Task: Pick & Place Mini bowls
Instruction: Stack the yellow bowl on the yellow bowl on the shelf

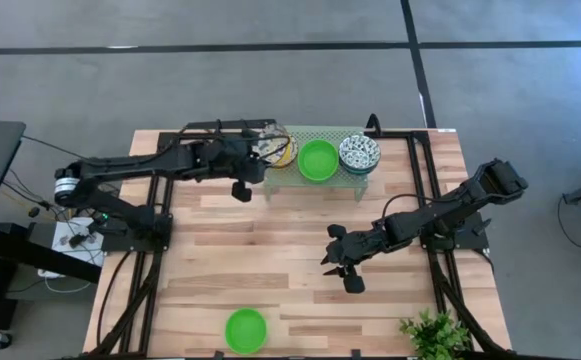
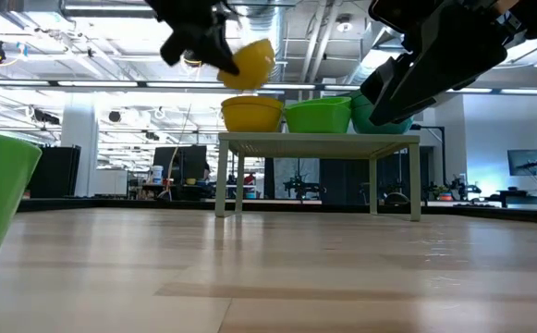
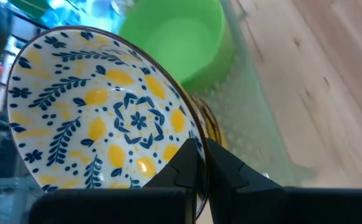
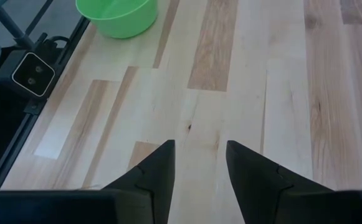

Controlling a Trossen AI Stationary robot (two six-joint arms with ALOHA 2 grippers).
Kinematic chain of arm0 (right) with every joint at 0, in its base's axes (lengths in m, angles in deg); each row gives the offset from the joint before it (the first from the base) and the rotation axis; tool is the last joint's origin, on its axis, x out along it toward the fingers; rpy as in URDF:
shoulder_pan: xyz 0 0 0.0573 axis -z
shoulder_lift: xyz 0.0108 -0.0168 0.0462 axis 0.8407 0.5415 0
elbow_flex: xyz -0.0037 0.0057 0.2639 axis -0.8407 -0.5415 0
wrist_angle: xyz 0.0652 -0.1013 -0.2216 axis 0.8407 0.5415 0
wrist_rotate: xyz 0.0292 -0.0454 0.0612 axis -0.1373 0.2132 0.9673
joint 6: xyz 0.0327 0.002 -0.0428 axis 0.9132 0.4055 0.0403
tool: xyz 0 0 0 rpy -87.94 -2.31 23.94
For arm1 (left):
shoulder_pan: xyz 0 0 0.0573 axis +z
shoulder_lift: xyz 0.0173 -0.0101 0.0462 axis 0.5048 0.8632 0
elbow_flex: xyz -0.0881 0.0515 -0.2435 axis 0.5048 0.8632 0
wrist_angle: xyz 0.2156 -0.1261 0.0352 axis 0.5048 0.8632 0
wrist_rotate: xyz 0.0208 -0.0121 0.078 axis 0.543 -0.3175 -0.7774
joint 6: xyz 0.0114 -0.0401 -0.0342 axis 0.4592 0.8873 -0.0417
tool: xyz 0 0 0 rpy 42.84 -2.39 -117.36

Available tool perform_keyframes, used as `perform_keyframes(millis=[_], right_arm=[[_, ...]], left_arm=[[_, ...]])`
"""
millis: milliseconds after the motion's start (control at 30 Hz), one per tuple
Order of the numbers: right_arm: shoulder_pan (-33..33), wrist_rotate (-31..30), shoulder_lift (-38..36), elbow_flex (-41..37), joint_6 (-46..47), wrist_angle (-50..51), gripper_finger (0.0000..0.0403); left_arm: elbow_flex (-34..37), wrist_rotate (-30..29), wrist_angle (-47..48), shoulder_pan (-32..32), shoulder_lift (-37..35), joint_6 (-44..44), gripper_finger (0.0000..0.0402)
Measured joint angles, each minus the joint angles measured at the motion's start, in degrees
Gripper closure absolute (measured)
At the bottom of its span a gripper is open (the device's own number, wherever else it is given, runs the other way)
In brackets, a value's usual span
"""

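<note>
A white bowl with a yellow and blue leaf pattern is in my left gripper, above the low mesh shelf at the table's far side. In the low view it shows yellow, tilted over a yellow stack. On the shelf to the right of the stack rest a plain green bowl and a blue-green patterned stack. Another green bowl sits on the table near its near edge. My right gripper hangs open over bare table, right of centre. My left gripper pinches the patterned bowl by its rim, with one finger inside the bowl and the other outside. The fingers slant down from the table's left. The bowl is tilted and lifted clear of the yellow stack below it.
A leafy green plant stands at the table's near right corner. Dark frame rails run along both sides of the table. Bare wood lies between the shelf and the near green bowl.
</note>
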Motion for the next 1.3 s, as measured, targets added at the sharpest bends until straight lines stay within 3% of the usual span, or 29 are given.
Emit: perform_keyframes(millis=[233, 633, 1300], right_arm=[[0.00, 0.02, 0.00, 0.00, 0.01, 0.01, 0.0265], [0.02, 0.02, 0.00, 0.00, 0.02, 0.09, 0.0264], [0.02, 0.04, 0.00, 0.00, 0.02, 0.07, 0.0261]], left_arm=[[0.00, -0.79, 0.96, 2.88, 3.98, -3.01, 0.0390], [0.02, -1.73, 1.39, 2.69, 4.08, -7.79, 0.0387], [0.07, -4.96, 1.52, 2.69, 4.12, -5.16, 0.0369]])
